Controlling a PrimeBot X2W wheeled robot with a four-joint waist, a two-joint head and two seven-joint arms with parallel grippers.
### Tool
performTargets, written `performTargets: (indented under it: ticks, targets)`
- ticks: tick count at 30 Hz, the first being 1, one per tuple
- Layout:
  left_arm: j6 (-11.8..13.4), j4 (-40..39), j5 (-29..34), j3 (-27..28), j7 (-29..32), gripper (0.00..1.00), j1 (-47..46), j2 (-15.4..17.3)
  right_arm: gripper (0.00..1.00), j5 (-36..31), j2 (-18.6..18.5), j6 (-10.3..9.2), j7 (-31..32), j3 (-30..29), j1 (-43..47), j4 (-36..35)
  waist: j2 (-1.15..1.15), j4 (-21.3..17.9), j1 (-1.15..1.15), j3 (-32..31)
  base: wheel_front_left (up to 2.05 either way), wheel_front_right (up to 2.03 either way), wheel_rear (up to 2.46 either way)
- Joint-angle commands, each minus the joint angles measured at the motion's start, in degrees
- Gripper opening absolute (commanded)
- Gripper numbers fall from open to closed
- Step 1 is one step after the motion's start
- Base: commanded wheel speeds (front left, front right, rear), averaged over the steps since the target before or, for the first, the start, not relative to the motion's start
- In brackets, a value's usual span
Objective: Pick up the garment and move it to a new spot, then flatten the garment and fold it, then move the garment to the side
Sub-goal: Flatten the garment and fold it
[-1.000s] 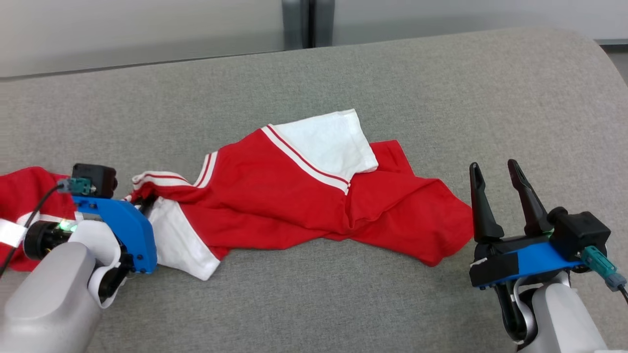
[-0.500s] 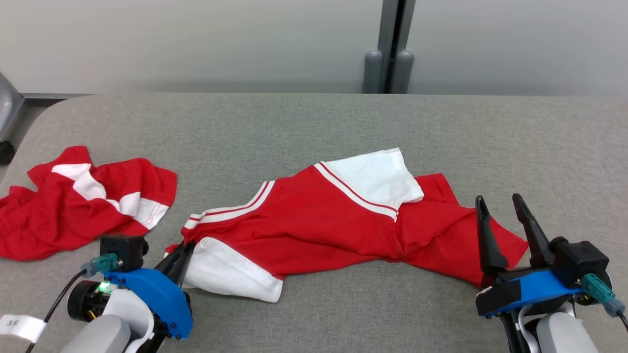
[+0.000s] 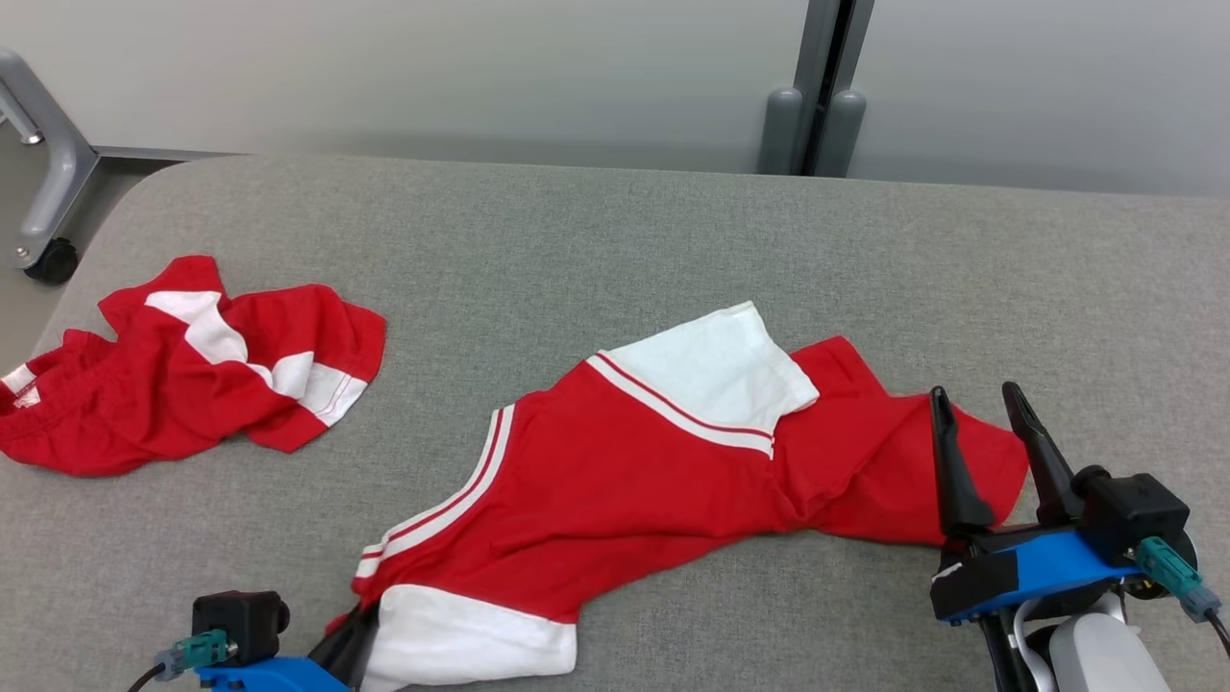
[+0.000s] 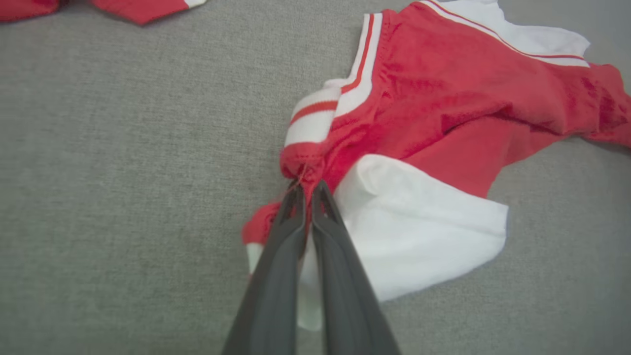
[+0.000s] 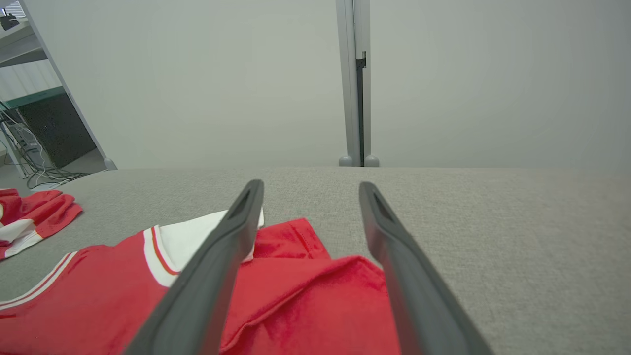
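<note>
Dark grey fingers of the left gripper (image 4: 308,186) are pressed together on a bunched red fold of the garment (image 4: 443,88), just beside its white and red striped band. From that pinch the garment spreads away over the grey cloth surface (image 4: 123,148). In the left wrist view a white sleeve (image 4: 419,231) lies just right of the fingers, and the red body runs beyond it. In the head view the left gripper sits at the bottom left edge. The garment stretches from there up and to the right, with another sleeve (image 3: 716,370) folded over its top. The right gripper (image 3: 972,394) is over the garment's far red end, its two fingers spread wide with nothing between them. A second garment (image 3: 192,375), red and white, lies crumpled well apart at the left of the surface. A pale wall with a grey post (image 3: 817,96) stands behind.
</note>
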Motion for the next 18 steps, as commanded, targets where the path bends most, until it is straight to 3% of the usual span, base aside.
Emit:
performTargets:
  ticks: [1,2,3,10,15,18]
  targets:
    - [1.1,-0.4,1.3,0.4,-0.9,0.36,0.3,1.1,1.0,-0.1,-0.1,0.01,-0.2,0.0,-0.2,0.0,0.0,-0.1,0.0,0.1,0.0,0.0,0.0]
    - [1.4,-0.5,2.1,0.5,-1.9,0.93,0.2,1.1,1.0,-0.1,-0.1,0.01,-0.2,0.0,-0.3,0.2,0.0,-0.2,0.0,0.1,0.0,0.0,0.0]
    - [1.8,-0.5,2.8,1.0,-3.2,1.0,-0.2,1.1,1.0,-0.1,-0.1,0.01,-0.2,0.1,-0.4,0.3,0.0,-0.3,0.0,0.0,0.0,0.0,0.0]
    - [-0.3,-2.9,5.8,3.0,-8.4,1.0,-4.7,2.3,1.0,0.0,-0.1,0.01,-0.2,0.1,-0.7,0.3,0.0,-1.9,0.0,-0.2,0.0,0.0,0.0]
    - [0.3,-5.9,9.2,3.3,-6.7,1.0,-10.3,4.6,1.0,0.3,-0.1,0.01,-0.2,0.1,-1.2,0.3,0.0,-3.5,0.0,0.5,0.0,0.0,0.0]
    - [0.5,-6.7,10.6,4.2,-6.6,1.0,-14.5,4.0,1.0,0.5,-0.1,0.01,-0.2,0.3,-1.7,0.2,0.0,-4.9,0.0,1.2,0.0,0.0,0.0]
